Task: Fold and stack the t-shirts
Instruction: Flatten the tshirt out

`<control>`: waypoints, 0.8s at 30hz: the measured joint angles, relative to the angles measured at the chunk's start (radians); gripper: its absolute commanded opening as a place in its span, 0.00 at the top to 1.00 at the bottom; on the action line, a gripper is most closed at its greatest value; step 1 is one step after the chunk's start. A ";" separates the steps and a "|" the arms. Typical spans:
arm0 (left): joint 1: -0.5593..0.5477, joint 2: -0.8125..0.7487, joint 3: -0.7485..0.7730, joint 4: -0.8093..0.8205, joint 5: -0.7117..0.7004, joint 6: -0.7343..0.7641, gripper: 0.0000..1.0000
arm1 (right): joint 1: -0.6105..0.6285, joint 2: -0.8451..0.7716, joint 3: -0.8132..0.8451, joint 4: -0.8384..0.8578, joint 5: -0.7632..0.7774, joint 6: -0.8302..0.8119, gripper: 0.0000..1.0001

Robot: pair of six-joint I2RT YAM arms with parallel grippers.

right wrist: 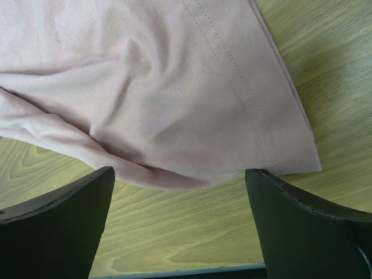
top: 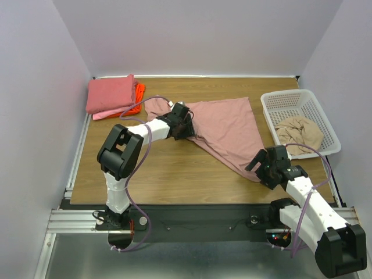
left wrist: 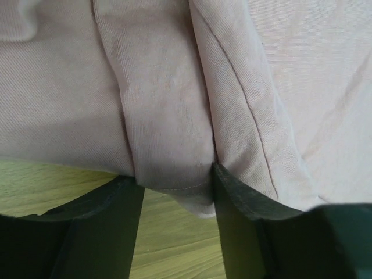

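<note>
A dusty-pink t-shirt point(top: 226, 128) lies spread, plain side up, across the middle of the table. My left gripper point(top: 189, 127) is at its left part, closing on a bunched fold of the cloth point(left wrist: 168, 145) that fills the gap between the fingers point(left wrist: 177, 180). My right gripper point(top: 261, 167) is open at the shirt's near right corner; the stitched hem point(right wrist: 256, 110) lies just ahead of its spread fingertips point(right wrist: 180, 171), not between them. A stack sits at the back left: a coral-pink tee point(top: 110, 93) on a pale-pink one point(top: 107, 114), with an orange-red one point(top: 139, 93) beside.
A white lattice basket point(top: 290, 100) stands at the right and holds a crumpled beige tee point(top: 299, 133). Walls close in the table at the back and sides. The table's front edge is just below my right gripper.
</note>
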 measured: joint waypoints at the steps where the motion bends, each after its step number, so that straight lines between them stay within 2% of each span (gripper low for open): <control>1: 0.000 0.001 0.002 -0.001 0.000 0.000 0.45 | 0.000 0.000 0.000 0.000 0.000 0.000 0.00; 5: 0.004 0.001 0.005 0.000 0.002 -0.001 0.45 | 0.000 0.000 0.000 0.000 0.000 0.000 0.00; 10: 0.004 -0.001 0.005 0.000 0.000 -0.002 0.57 | 0.000 0.000 0.000 0.000 0.000 0.000 0.00; 24: 0.005 -0.053 0.005 -0.026 0.009 -0.001 0.57 | 0.000 0.000 0.000 0.000 0.000 0.000 0.00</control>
